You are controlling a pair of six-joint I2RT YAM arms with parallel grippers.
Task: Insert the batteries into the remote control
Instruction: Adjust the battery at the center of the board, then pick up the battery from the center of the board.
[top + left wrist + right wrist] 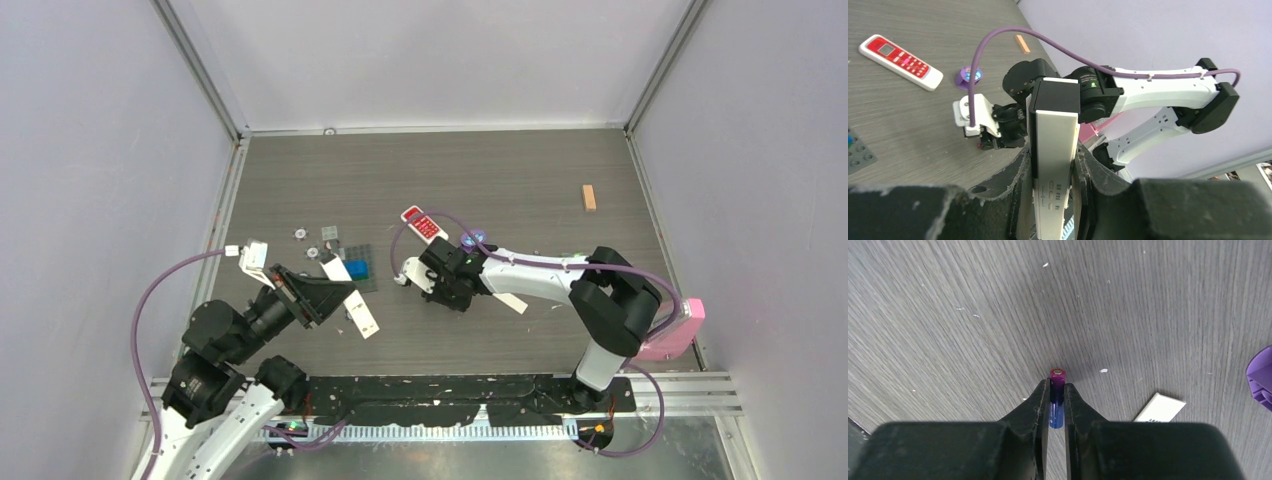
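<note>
White shells and black joint housings on the left arm and right arm. Purple cable looped off each wrist, tied with a small white clip. Matte black fingers, wedge-shaped, rough along the edges. White camera block at the right wrist. Tiny green light on one black joint, possibly a status lamp.

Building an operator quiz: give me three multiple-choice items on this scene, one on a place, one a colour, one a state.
1. The red-faced remote lies: A on the table; B in a gripper; C on a shelf.
2. The held battery is: A green; B purple-blue; C yellow.
3. The left gripper is: A open; B shut on the long white remote; C shut on a battery.
Answers: 1A, flat on the wood; 2B, seen between the right gripper fingers; 3B, fingers clamp its sides.
</note>
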